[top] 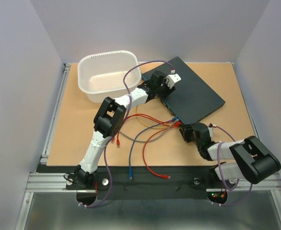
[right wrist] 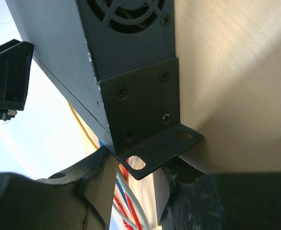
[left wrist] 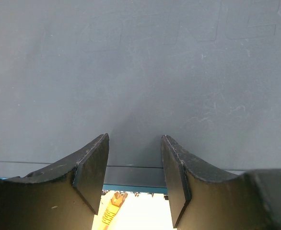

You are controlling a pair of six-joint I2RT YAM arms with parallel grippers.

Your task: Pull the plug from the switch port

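The step in hand looks like steadying the box and getting a grip on a plug. The left gripper (left wrist: pixel 134 139) sits over the switch (top: pixel 198 93), which lies askew at about 1 o'clock from the middle of the surface (top: pixel 83 129), its port edge facing 7 o'clock toward the arms. This arm should press flat on the lid so the box cannot slide when the pull comes.

The cables (top: pixel 152 125) leave the port edge near its 5 o'clock end and fan out toward 8 o'clock. The right gripper (right wrist: pixel 135 165) is at that near corner, close against the mounting bracket (right wrist: pixel 145 115), not yet at a port. I judge it should shift along the port edge toward 10 o'clock and take the plug by its body, not the cord. It should then squeeze the latch and draw straight out toward 7 o'clock without twisting.

The left jaws are roughly half open over the lid with nothing between them. Whether their tips bear on the metal I cannot tell. The right jaws stand narrower but still parted. The bracket's lip lies at their tips, and red, blue and grey cords run through the gap. No firm hold on anything shows.
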